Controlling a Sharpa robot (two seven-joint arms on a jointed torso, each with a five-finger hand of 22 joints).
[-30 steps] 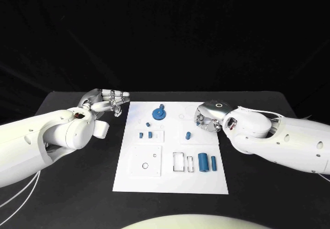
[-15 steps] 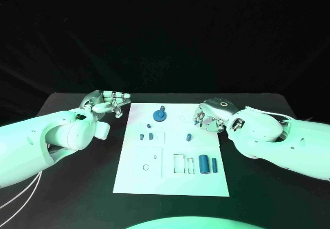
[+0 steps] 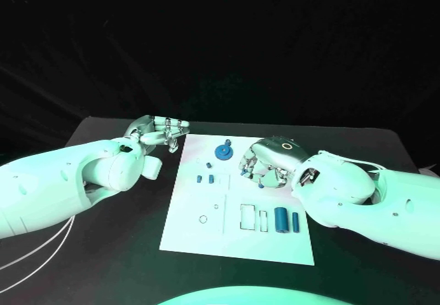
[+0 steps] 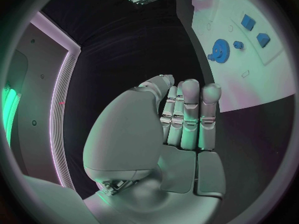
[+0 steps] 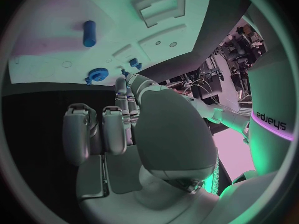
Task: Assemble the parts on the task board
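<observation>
left robot hand: off the far left corner of the task board, over the dark worktop. fingers curled in side by side, nothing in them as far as the left wrist view shows.
task board: white plate, middle of the worktop, long edge running away from the robot.
small pegs: two short blue pieces just beside each other, left half of the board, mid-depth. whether they are seated in holes or only resting, cannot tell.
blue gear: far end of the board, near the centre line, with a small blue piece just beyond it. looks mounted, not certain.
empty seats: a small ring-shaped hole on the near left and a slim rectangular slot near centre, both unfilled.
blue cylinder: lying on its side, near right part of the board, a thinner blue pin just beside it. both look loose.
right robot hand: over the right middle of the board, fingers bent down around a small blue part. grip or only touch, cannot tell.
progress (judgement): early to middle. gear and pegs possibly placed; cylinder, pin and open seats remain.
</observation>
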